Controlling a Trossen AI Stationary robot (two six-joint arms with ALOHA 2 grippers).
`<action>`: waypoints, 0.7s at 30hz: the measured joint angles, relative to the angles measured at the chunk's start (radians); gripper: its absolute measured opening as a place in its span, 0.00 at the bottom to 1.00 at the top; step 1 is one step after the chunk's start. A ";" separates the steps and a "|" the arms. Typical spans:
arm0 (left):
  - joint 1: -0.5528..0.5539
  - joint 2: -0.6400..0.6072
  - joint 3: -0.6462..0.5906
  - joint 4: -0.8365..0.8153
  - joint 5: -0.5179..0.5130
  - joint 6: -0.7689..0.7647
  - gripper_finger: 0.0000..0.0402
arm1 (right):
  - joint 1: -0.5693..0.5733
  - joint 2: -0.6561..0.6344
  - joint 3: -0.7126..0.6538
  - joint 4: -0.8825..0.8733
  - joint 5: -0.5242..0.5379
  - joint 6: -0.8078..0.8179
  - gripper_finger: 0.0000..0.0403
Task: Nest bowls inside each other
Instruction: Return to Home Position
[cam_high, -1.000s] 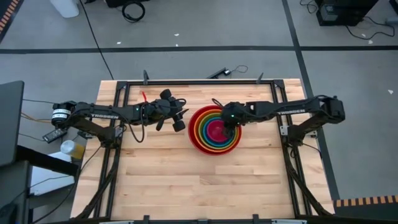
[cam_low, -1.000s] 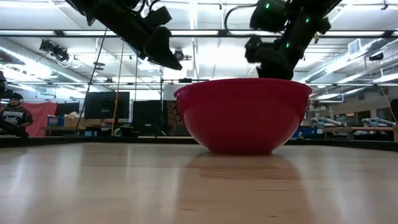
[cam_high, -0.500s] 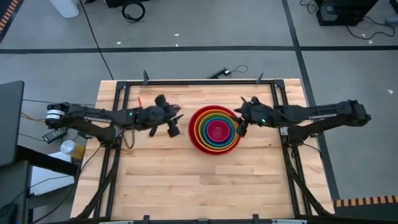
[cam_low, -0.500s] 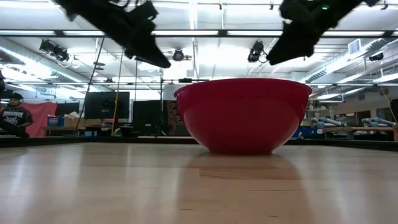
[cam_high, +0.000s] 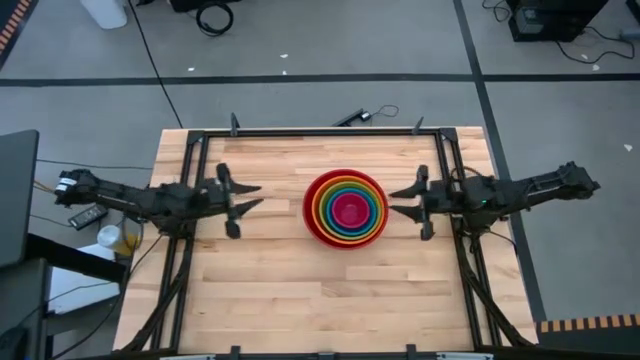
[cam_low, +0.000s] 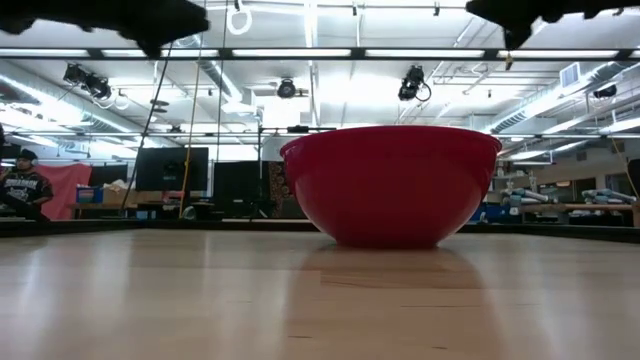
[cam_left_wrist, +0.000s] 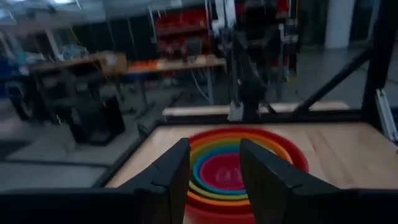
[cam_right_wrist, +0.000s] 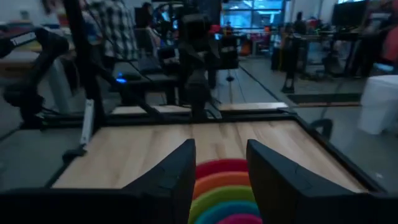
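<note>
Left of the large glossy red plastic bowl (cam_high: 309, 207), the left gripper (cam_high: 250, 197) hangs above the pale wooden bench (cam_high: 300, 290). It is well apart from the red bowl and points toward it. Its fingers are released and spread, with nothing between them. In the left wrist view the red bowl and what it holds show through the gap between those fingers.

The red bowl stands upright on the bench, about midway between the two grippers. Nested in it is the orange plastic bowl (cam_high: 317, 207), and in that sits the lime green plastic bowl (cam_high: 323, 207). The blue plastic bowl (cam_high: 329, 207) sits inside the green one. The small magenta-pink plastic bowl (cam_high: 347, 208) lies innermost, at the centre. All five rims form concentric rings from above, and the pink bowl is empty. In the low view only the red bowl's outer wall shows, since it hides the bowls inside.

Right of the red bowl, the right gripper (cam_high: 398, 201) hangs above the bench, also apart from the bowl and pointing toward it. Its fingers are spread and hold nothing.
</note>
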 joint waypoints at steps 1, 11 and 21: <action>-0.014 -0.042 -0.025 0.006 -0.023 0.011 0.35 | 0.007 -0.030 -0.005 -0.024 0.016 -0.005 0.37; -0.032 -0.440 -0.375 0.164 -0.105 0.009 0.35 | -0.005 -0.242 -0.343 0.345 -0.027 0.043 0.35; -0.032 -0.619 -0.379 0.042 -0.191 0.088 0.35 | -0.117 -0.298 -0.387 0.268 -0.051 0.049 0.35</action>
